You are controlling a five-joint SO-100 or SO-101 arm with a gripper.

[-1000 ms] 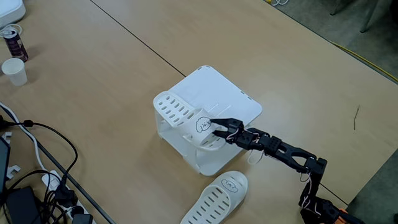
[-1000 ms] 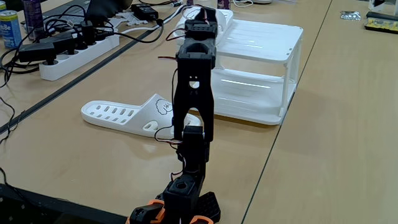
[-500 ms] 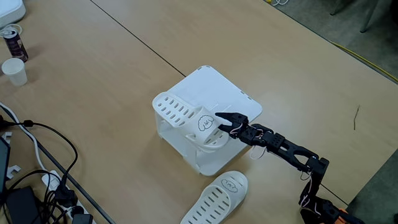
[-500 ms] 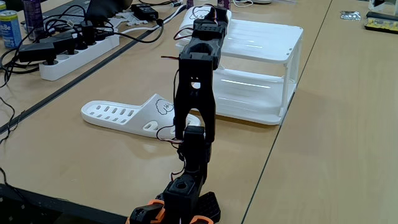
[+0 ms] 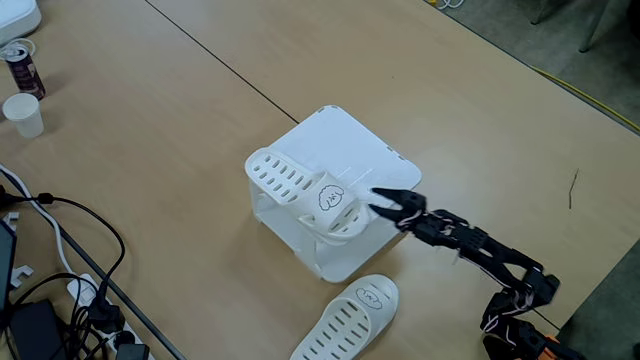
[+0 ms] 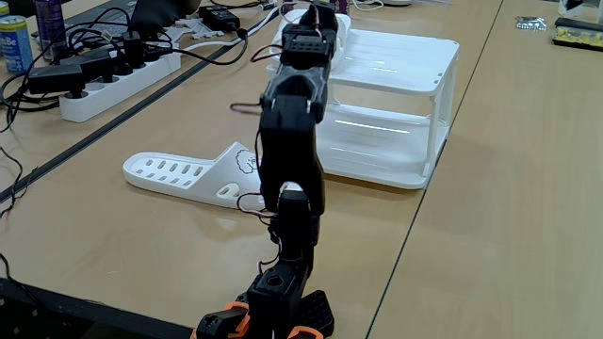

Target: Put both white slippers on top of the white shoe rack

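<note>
On the tan worktop [image 5: 200,110] stands the white rack [image 5: 345,160], and 1 white slipper [image 5: 300,190] lies on its flat top along the lower-left edge in a fixed view, its slotted sole toward the upper left and its strap with the black face drawing toward the lower right, where the toe end reaches over the rack's corner. The second slipper [image 5: 348,318] lies flat on the worktop just below the rack in that view, well apart from the first, its face-marked strap pointing up toward the rack. In a fixed view [image 6: 193,177] this second slipper lies to the left of the arm, sole slots to the left and strap next to the rack's lower tier.

The black arm [image 5: 480,250] reaches from the lower right of a fixed view toward the rack. Its gripper [image 5: 381,203] hangs over the rack's top near the right edge, just beside the strap end of the upper slipper but not touching it. The fingers are parted in a narrow V, with nothing between them. In a fixed view the arm [image 6: 287,160] stands upright in front of the rack [image 6: 396,85], and the gripper itself is too hidden by the arm's own joints to read there.

At the left of a fixed view sit a paper cup [image 5: 22,113], a can [image 5: 20,65] and black cables [image 5: 60,260].
</note>
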